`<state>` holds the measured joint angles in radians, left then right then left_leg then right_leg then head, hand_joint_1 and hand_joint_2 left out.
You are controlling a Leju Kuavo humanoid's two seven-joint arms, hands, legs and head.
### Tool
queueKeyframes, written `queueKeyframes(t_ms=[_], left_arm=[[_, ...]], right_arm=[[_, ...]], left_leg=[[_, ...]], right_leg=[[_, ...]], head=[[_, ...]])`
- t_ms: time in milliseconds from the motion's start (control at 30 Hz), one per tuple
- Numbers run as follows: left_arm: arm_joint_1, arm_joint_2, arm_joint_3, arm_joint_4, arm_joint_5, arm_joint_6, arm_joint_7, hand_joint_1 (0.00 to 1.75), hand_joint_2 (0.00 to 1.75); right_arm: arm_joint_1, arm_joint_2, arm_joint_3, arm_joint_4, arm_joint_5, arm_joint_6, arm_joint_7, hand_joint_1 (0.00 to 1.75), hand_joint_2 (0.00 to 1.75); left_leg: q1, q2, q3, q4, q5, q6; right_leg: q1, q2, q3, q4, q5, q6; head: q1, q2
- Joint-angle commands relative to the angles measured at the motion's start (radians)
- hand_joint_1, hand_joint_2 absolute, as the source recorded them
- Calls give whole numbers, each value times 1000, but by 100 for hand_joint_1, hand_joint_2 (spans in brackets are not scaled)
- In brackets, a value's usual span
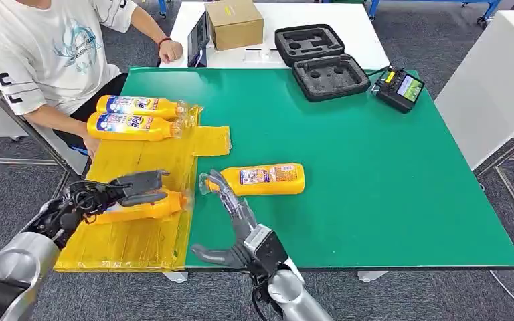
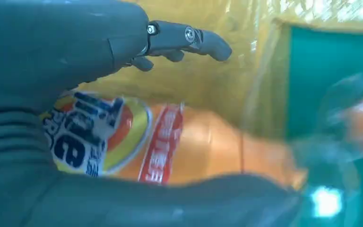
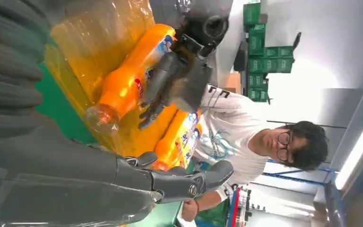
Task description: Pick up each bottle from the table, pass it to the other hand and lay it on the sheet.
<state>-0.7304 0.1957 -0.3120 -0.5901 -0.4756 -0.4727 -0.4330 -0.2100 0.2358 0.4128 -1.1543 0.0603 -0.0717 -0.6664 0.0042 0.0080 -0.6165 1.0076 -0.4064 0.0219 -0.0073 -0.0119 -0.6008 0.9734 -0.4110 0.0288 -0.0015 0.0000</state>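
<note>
Standing by the table, I'd say the left hand (image 1: 124, 192) is mid-placement: its fingers are open, letting go of an orange bottle (image 1: 148, 208) on the yellow sheet (image 1: 140, 244), on its side so it can't roll. Two bottles (image 1: 137, 117) already lie on the sheet beyond that hand. The right hand (image 1: 231, 214) is spread and holding nothing, fingertips just short of the last bottle (image 1: 268, 179) on the green table (image 1: 375, 187), probably next.

Silver arms, dark grey robot hand (image 1: 235, 207)

Left hand (image 1: 130, 189) letting go, right hand (image 1: 237, 217) spread.
</note>
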Motion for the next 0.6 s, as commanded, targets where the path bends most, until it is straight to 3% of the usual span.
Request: queueKeyframes(t_ms=[33,133,200,300,333,367,567,600], left_arm=[[7,-50,95,38,104,133,18,0,0],[12,-51,102,37,121,161,15,0,0],[27,-60,122,3,124,266,-20,0,0],[77,-110,185,-133,88,716,-116,0,0],[87,-109,182,-161,63,780,-136,0,0],[108,-103,174,-209,-27,951,-151,0,0],[115,-94,175,-225,-25,943,-149,0,0],[121,-98,189,-230,-40,1032,-187,0,175]], right_arm=[[-14,-2,-23,73,19,-3,15,0,175],[-19,-3,-25,83,23,-3,22,0,175],[-22,-3,-25,91,28,-4,23,0,175],[-20,-5,-8,80,66,-24,19,0,175],[-23,-7,0,79,73,-20,20,0,175],[-29,-11,18,80,94,-20,20,0,175],[-31,-9,22,80,97,-21,20,0,175],[-35,-14,30,83,105,-21,20,0,175]], left_leg=[[1,-1,3,-1,-1,-1],[1,0,3,-1,-1,-1],[0,0,1,-1,-1,-1],[0,-2,0,-1,0,-1],[1,-3,1,0,-1,-1],[1,-2,-1,0,-1,-1],[0,0,-1,-1,-1,-1],[0,0,-2,0,-1,-1]], right_leg=[[0,0,3,-1,-1,-1],[1,1,3,-1,-1,-1],[0,1,1,-1,0,0],[0,-1,0,-1,-1,0],[1,-1,2,-1,-2,-1],[1,-1,0,-1,-1,0],[0,1,-1,-1,-1,0],[0,1,-2,-1,0,0]], head=[[0,0],[0,0],[0,0],[0,0],[0,0],[0,0],[0,0],[0,0]])
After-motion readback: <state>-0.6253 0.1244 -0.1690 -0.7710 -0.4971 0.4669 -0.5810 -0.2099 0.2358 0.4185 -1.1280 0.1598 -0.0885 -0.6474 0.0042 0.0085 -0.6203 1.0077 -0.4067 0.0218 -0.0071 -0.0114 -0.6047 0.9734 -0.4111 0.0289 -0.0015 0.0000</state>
